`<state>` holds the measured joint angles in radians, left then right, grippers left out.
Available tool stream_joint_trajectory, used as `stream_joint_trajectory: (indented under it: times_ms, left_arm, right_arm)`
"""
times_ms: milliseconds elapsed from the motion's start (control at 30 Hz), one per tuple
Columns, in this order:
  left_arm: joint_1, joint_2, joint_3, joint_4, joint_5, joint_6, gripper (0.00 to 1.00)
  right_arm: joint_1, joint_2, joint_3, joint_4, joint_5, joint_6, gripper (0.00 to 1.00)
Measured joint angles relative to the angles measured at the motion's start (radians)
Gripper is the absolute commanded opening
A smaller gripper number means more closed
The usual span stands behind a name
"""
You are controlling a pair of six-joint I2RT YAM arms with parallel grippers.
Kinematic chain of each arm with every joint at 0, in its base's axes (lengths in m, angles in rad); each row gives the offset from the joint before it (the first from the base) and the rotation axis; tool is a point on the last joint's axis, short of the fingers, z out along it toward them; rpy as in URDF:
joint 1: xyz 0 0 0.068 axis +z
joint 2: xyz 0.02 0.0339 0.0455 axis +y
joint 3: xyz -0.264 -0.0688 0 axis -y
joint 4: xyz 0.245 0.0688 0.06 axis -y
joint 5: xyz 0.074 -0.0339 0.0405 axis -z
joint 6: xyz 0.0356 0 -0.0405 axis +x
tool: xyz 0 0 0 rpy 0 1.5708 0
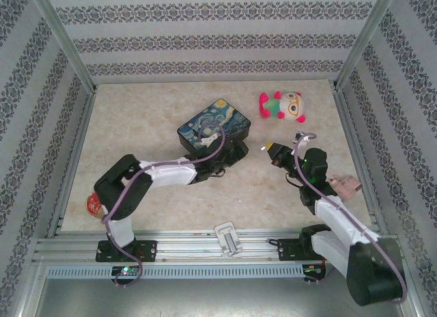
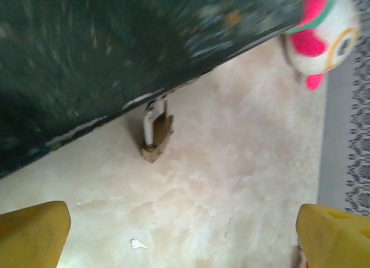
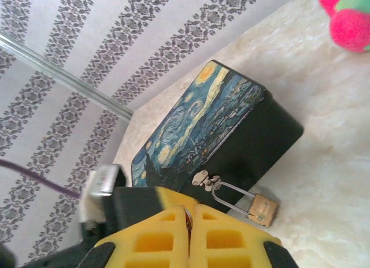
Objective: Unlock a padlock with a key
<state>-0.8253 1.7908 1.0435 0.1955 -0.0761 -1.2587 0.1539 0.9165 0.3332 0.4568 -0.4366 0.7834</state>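
Ana: Where is the padlock (image 3: 263,209)?

Ben: It hangs on the latch (image 3: 202,178) at the front of the painted box (image 1: 215,126). Its gold body rests on the table (image 1: 136,119), just beside the box wall. The thin silver loop goes through the latch, so I think the box is locked shut.

Ana: What is the left tool (image 2: 184,236) doing?

Ben: It sits right at the box and points at the padlock. Its yellow fingers (image 2: 32,233) are spread wide, and nothing is between them. The padlock lies in front of the gap, not touched.

Ana: Why so wide?

Ben: I guess so it can close around the padlock and hold it steady. A little lock that wobbles is hard to poke a key into.

Ana: And the right tool (image 3: 189,213)?

Ben: Its fingers are squeezed tight together. It waits off to the right of the box, facing the padlock.

Ana: Does it have the key?

Ben: I cannot tell. The key is so small. There is a tiny dark bit in the crack between the fingers, but I cannot be sure what it is.

Ana: What about the pink toy (image 1: 283,106)?

Ben: It lies further back, well apart from the padlock. It is not in the way.

Ana: What could go wrong?

Ben: The box could slide if the left tool pushes it.
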Motion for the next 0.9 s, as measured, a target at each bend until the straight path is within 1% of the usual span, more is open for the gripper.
stream_joint_trajectory:
  times_ms: [100,200,233,300,367,433,500,567,633,733,833,900]
  left_arm:
    - [0.004,-0.082,-0.085,0.119,-0.012,0.058,0.99]
    - [0.024,-0.116,-0.181,0.311,0.035,0.139,1.0]
    - [0.037,-0.113,-0.216,0.399,0.076,0.169,0.98]
    - [0.066,-0.09,-0.264,0.554,0.164,0.212,0.97]
    - [0.1,-0.033,-0.278,0.716,0.286,0.239,0.97]
    - [0.12,0.028,-0.271,0.842,0.388,0.25,0.9]
    - [0.129,0.085,-0.258,0.943,0.484,0.262,0.86]
    - [0.129,0.125,-0.245,1.015,0.571,0.276,0.85]
    - [0.127,0.133,-0.241,1.04,0.629,0.298,0.82]
    - [0.127,0.117,-0.231,1.04,0.701,0.376,0.8]
    - [0.126,0.058,-0.224,0.96,0.742,0.487,0.78]
    - [0.126,0.008,-0.214,0.889,0.758,0.567,0.73]
  right_arm:
    - [-0.001,-0.063,0.026,-0.09,0.026,-0.005,0.0]
    - [-0.001,-0.092,0.037,-0.133,0.032,0.004,0.0]
    - [-0.001,-0.093,0.038,-0.137,0.032,0.01,0.0]
    - [-0.001,-0.085,0.038,-0.14,0.028,0.031,0.0]
    - [-0.001,-0.068,0.038,-0.134,0.02,0.055,0.0]
    - [-0.001,-0.048,0.039,-0.124,0.008,0.077,0.0]
    - [0.003,-0.029,0.045,-0.118,-0.002,0.091,0.0]
    - [0.015,-0.01,0.056,-0.11,-0.008,0.105,0.0]
    - [0.03,0.002,0.068,-0.103,-0.016,0.108,0.0]
    - [0.053,0.013,0.085,-0.094,-0.021,0.109,0.0]
    - [0.067,0.027,0.098,-0.082,-0.026,0.109,0.0]
    - [0.073,0.037,0.103,-0.078,-0.031,0.111,0.0]
